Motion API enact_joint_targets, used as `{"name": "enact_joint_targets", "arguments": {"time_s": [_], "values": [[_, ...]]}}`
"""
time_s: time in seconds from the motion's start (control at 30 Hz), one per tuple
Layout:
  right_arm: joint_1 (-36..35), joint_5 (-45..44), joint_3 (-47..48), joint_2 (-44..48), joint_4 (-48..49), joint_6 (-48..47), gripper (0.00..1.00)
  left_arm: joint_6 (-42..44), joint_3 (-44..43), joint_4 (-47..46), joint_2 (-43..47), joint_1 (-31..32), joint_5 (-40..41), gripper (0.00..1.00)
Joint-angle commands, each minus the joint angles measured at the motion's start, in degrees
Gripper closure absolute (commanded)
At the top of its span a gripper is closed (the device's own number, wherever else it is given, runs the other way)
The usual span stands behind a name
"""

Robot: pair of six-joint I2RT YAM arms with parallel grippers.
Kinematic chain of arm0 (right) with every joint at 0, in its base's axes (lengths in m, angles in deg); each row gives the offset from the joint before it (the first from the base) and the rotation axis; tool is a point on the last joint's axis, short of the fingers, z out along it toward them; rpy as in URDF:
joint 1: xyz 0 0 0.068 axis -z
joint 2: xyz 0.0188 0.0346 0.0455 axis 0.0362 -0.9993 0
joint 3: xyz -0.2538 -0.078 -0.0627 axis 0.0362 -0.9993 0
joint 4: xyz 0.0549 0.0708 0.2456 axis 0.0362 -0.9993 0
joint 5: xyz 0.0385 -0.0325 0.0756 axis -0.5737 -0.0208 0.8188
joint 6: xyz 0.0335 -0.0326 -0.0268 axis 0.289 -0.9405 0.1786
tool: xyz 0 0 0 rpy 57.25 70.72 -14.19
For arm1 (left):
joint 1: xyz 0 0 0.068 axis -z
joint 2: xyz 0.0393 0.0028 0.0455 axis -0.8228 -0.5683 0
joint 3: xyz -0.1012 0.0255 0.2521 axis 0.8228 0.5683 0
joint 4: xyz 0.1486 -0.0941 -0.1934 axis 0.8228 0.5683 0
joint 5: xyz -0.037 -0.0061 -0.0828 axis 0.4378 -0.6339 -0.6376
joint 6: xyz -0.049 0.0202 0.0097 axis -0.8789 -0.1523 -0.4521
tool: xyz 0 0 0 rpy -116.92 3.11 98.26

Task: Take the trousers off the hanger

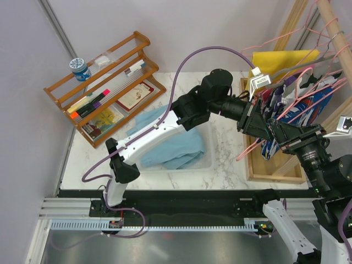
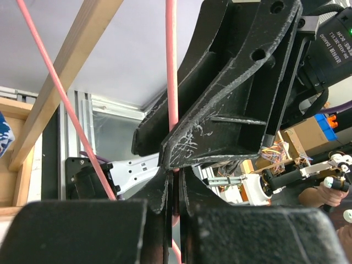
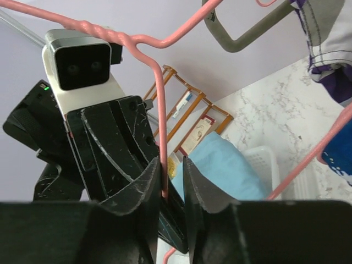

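L gripper [image 2: 173,184] pinched shut on hanger [image 2: 171,66] wire. R gripper [image 3: 171,177] narrow round it, seemingly unclamped. We note trousers [image 1: 179,148] in tray [image 1: 211,160].

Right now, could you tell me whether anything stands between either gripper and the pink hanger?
Nothing visible does. The left gripper is shut on the hanger wire, and that wire also runs between the right gripper and its parted jaws. The blue trousers lie apart from it in the clear tray.
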Motion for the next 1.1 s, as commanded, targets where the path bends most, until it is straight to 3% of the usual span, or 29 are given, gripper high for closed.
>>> {"name": "enact_joint_targets", "arguments": {"time_s": [0.0, 0.07, 0.13, 0.2, 0.33, 0.43, 0.73, 1.07], "values": [[0.0, 1.1, -3.3, 1.2, 6.0, 3.2, 0.79, -1.5, -0.4, -2.2, 3.8, 0.5, -2.0, 0.98], [0.0, 1.2, -5.3, 1.9, 8.7, 4.8, 0.85, -1.5, -0.4, -2.1, 3.7, 0.5, -1.9, 0.98], [0.1, 0.0, -6.9, 2.7, 9.6, 7.5, 1.0, -1.2, -0.2, -1.5, 4.0, 0.5, -1.3, 0.96], [0.2, -1.1, -8.2, 3.8, 11.2, 10.7, 1.0, -0.3, 0.3, -0.7, 5.0, 0.5, 0.9, 0.78], [0.5, -4.4, -10.7, 5.2, 13.3, 15.0, 1.0, 3.1, 4.5, -0.1, 9.8, 0.5, 6.5, 0.56], [1.0, -6.7, -10.4, 5.4, 13.6, 16.9, 1.0, 5.6, 7.3, 0.2, 13.8, 0.5, 10.2, 0.47], [3.4, -13.8, -8.7, 6.0, 14.3, 22.2, 1.0, 12.6, 18.5, 0.4, 23.7, 0.9, 21.1, 0.44], [6.3, -15.6, -4.4, 3.1, 16.5, 25.8, 1.0, 15.3, 22.0, 0.7, 24.5, 1.7, 23.4, 0.43]]}}
